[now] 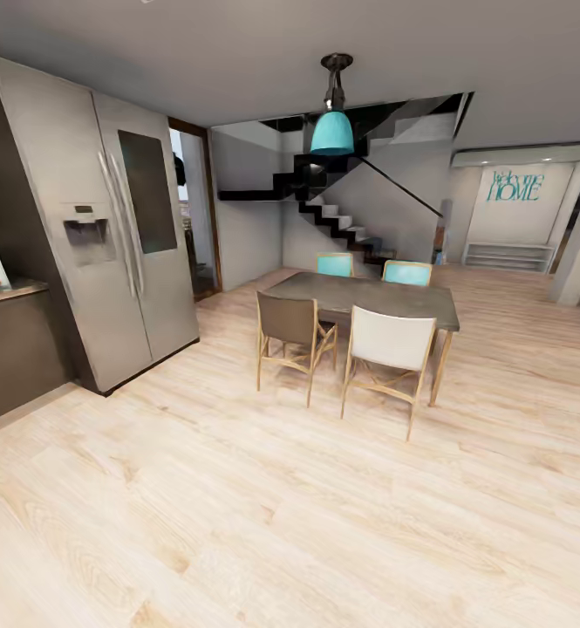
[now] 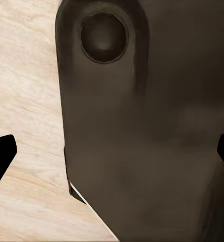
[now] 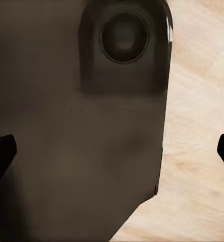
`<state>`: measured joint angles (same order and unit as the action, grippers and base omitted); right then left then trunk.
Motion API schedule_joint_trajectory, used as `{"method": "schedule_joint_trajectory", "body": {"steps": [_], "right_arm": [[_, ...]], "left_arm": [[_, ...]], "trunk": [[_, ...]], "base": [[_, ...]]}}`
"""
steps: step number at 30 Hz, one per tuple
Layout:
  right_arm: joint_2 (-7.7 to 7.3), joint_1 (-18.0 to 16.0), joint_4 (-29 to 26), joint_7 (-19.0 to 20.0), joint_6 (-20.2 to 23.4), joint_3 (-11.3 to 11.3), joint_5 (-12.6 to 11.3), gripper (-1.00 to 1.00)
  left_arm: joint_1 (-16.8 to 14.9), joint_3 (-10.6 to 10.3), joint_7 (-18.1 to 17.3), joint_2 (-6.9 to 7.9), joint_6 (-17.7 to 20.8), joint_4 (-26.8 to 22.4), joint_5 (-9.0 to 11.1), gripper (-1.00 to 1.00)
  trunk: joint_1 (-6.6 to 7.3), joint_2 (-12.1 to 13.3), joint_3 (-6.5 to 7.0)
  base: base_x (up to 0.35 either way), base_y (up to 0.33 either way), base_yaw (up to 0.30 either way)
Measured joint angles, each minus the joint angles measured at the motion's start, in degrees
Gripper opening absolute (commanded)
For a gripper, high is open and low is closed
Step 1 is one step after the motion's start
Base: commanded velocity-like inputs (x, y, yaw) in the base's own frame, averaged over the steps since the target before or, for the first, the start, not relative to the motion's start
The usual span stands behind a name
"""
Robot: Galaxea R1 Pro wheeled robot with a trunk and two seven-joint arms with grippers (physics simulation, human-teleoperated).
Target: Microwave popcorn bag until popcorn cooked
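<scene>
An open-plan room seen from the robot's head camera: a steel fridge [image 1: 119, 235] stands at left beside a dark counter [image 1: 10, 353], whose tabletop edge carries a small pale item too cropped to identify. At centre, a grey dining table [image 1: 368, 298] is ringed by four chairs, one brown [image 1: 290, 324], one white [image 1: 390, 344] and two teal-backed on the far side, under a teal pendant lamp [image 1: 332, 131]. A dark staircase [image 1: 342, 218] rises behind, and a "HOME" sign [image 1: 515, 187] marks the far wall. Pale wood floor [image 1: 263, 506] fills the foreground.

The left end effector [image 2: 112, 151] and right end effector [image 3: 112, 151] each hang wide apart, holding nothing, over the robot's dark body [image 2: 147, 131] and floor. No task item can be made out here.
</scene>
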<state>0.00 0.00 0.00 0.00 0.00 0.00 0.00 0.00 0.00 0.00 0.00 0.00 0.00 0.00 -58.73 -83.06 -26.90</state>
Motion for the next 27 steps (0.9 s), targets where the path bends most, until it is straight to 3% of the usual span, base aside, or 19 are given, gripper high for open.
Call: {"method": "schedule_joint_trajectory", "body": {"steps": [7,15,21,22,23,27], "right_arm": [[-0.25,-0.1,0.0,0.2,-0.1,0.7,0.8,1.0],[-0.17,-0.1,0.0,-0.1,-0.2,0.6,0.7,1.0],[-0.25,-0.1,0.0,-0.1,-0.1,0.8,0.8,1.0],[-0.25,-0.1,0.0,0.0,-0.1,1.0,0.9,1.0],[-0.25,-0.1,-0.1,0.0,-0.1,1.9,0.9,1.0],[-1.13,-0.1,-1.5,0.0,-0.1,7.7,0.9,1.0]], "left_arm": [[-0.1,1.2,-0.1,-1.44,-1.4,-2.3,1.3,1.0],[-0.1,1.3,0.0,-1.49,-2.0,-3.0,2.0,1.0],[-0.1,1.0,0.1,-1.06,-1.9,-3.1,17.5,1.0],[-0.1,1.0,0.1,-0.99,-1.9,-3.1,19.3,1.0],[-0.1,0.9,0.1,-0.93,-1.9,-3.1,20.9,1.0],[-0.1,0.9,0.2,-0.82,-2.0,-3.1,22.6,1.0]], "trunk": [[0.0,0.0,0.01],[0.0,0.0,0.01],[0.0,0.0,0.01],[0.0,0.0,0.01],[0.0,0.0,0.02],[0.0,0.0,0.02]], "base": [[0.0,0.0,0.0],[0.0,0.0,0.068],[0.0,0.0,0.296],[0.0,0.0,0.3],[0.0,0.0,0.3],[0.0,0.0,0.3]]}}
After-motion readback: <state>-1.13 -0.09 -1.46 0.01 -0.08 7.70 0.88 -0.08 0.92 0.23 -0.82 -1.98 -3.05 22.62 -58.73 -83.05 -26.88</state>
